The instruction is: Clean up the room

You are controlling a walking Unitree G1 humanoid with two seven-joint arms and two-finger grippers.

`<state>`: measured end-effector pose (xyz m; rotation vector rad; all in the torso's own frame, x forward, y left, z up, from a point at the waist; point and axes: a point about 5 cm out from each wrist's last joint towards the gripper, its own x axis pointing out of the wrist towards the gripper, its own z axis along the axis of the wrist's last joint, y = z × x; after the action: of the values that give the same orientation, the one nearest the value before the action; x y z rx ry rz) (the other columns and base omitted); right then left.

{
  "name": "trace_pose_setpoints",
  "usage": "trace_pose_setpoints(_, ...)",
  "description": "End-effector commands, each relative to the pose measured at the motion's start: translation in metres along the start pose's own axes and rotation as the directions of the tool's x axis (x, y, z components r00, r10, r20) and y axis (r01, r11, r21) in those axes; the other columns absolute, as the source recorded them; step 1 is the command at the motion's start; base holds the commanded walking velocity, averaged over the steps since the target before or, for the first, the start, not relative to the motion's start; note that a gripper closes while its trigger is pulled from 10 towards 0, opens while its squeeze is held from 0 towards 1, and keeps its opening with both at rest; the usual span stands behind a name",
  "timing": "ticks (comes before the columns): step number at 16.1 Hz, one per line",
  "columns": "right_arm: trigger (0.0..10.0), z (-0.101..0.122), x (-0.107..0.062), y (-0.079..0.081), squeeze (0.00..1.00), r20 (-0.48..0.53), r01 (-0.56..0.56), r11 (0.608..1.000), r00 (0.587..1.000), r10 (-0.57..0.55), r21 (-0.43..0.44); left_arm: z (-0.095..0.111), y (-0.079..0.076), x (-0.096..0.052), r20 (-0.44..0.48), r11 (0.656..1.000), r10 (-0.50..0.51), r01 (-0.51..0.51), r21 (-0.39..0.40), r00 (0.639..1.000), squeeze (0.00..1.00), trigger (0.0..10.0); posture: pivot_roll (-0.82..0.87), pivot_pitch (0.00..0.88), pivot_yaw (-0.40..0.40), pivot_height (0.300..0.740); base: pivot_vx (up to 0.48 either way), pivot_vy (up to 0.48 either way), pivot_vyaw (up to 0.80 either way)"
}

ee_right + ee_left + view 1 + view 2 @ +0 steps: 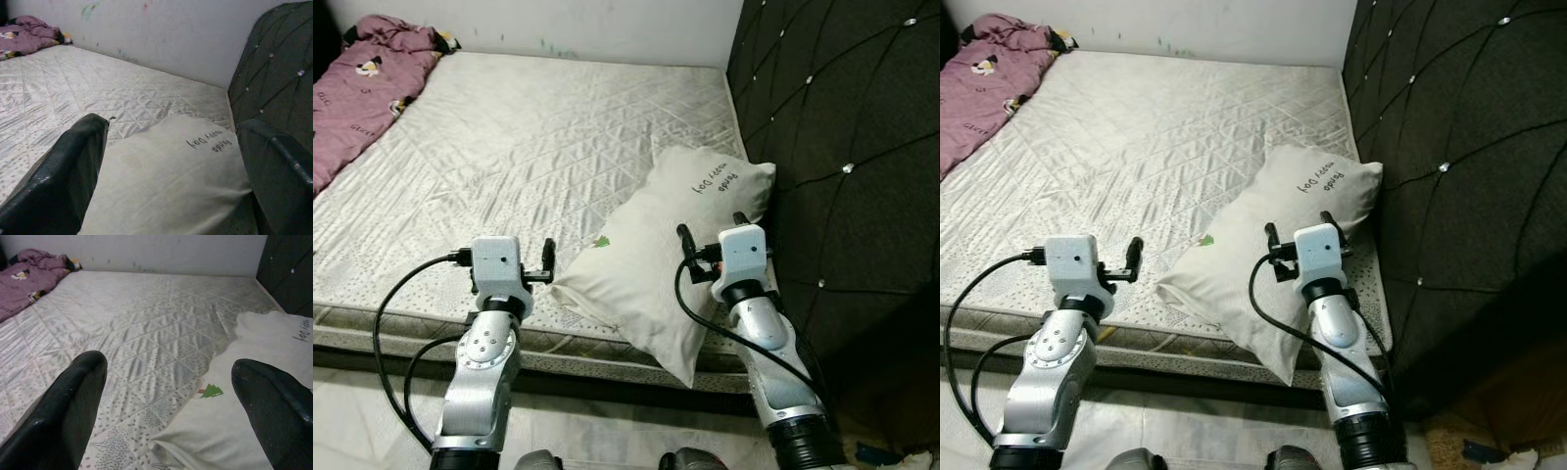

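Pillow [661, 264]: soft, cream-white fabric, roughly rectangular, slightly creased. It lies on the bed's near corner on the robot's right, against the headboard [842, 147], with its near corner hanging past the mattress edge. Dark handwritten-style lettering marks its far end; a small green tree print [211, 391] sits near its left edge.

Mattress [519, 147]: pale grey, satin-sheened, quilted in a diamond pattern, speckled print along the near border.

Headboard: dark upholstery, diamond-tufted, with shiny studs.

Blanket [362, 88]: crumpled pink-purple cloth with cartoon prints, at the far left corner.

Right gripper [710, 235]: over the pillow's near part, black fingers spread wide, holding nothing.

Left gripper [509, 269]: over the mattress edge, just left of the pillow, fingers [63, 411] likewise spread and empty.
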<state>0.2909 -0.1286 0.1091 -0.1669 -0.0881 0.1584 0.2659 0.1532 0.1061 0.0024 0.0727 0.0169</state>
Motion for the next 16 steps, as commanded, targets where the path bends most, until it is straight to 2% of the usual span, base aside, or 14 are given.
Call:
trace_pose_setpoints(1, 10.0, -0.0034, -0.001, -0.0017, 0.8, -0.018, -0.001, 1.0, 1.0, 0.001, 0.002, 0.0017, -0.0015, -0.0003, 0.011, 1.0, -0.011, 0.011, -0.001, 1.0, 0.0, 10.0, -0.05, 0.022, 0.0, 0.74, 0.0, 0.0, -0.66)
trace_pose_setpoints(4, 10.0, -0.0034, -0.001, -0.0017, 0.79, -0.018, -0.001, 1.0, 1.0, 0.001, 0.004, 0.0018, -0.0016, -0.0002, 0.011, 1.0, -0.013, 0.013, -0.001, 1.0, 0.0, 10.0, -0.05, 0.024, 0.0, 0.74, 0.0, 0.0, 0.0)
trace_pose_setpoints(7, 10.0, -0.0032, -0.0006, -0.0016, 0.78, -0.018, 0.002, 1.0, 1.0, -0.002, 0.005, 0.002, -0.0015, 0.0002, 0.012, 1.0, -0.017, 0.017, -0.002, 1.0, 0.0, 10.0, -0.05, 0.026, 0.001, 0.74, 0.277, 0.0, 0.0)
trace_pose_setpoints(10, 10.0, -0.0035, -0.0001, -0.002, 0.73, -0.021, 0.007, 1.0, 1.0, -0.007, 0.012, 0.0025, -0.0016, 0.0004, 0.014, 1.0, -0.021, 0.021, -0.001, 1.0, 0.0, 10.0, -0.05, 0.028, 0.003, 0.74, 0.336, 0.0, -0.69)
trace_pose_setpoints(11, 10.0, -0.0034, 0.0, -0.0019, 0.62, -0.02, 0.007, 1.0, 1.0, -0.007, 0.012, 0.0026, -0.0016, 0.0004, 0.015, 1.0, -0.022, 0.022, -0.001, 1.0, 0.0, 10.0, -0.05, 0.028, 0.004, 0.74, 0.356, 0.0, -0.63)
trace_pose_setpoints(14, 10.0, -0.0032, 0.0003, -0.0019, 0.51, -0.018, 0.008, 1.0, 1.0, -0.007, 0.012, 0.0029, -0.0015, 0.0008, 0.016, 1.0, -0.022, 0.022, 0.002, 1.0, 0.0, 10.0, -0.05, 0.029, 0.007, 0.74, 0.301, 0.0, 0.0)
trace_pose_setpoints(15, 10.0, -0.0033, 0.0003, -0.002, 0.31, -0.018, 0.008, 1.0, 1.0, -0.008, 0.012, 0.0023, -0.0011, 0.0008, 0.01, 1.0, -0.015, 0.015, 0.006, 1.0, 0.0, 10.0, -0.05, 0.028, 0.005, 0.74, 0.0, 0.0, 0.0)
trace_pose_setpoints(16, 10.0, -0.0033, 0.0004, -0.0019, 0.19, -0.019, 0.008, 1.0, 1.0, -0.008, 0.012, 0.0022, -0.0008, 0.0008, 0.01, 1.0, -0.013, 0.013, 0.001, 1.0, 0.0, 10.0, -0.05, 0.028, 0.005, 0.74, 0.0, 0.0, 0.0)
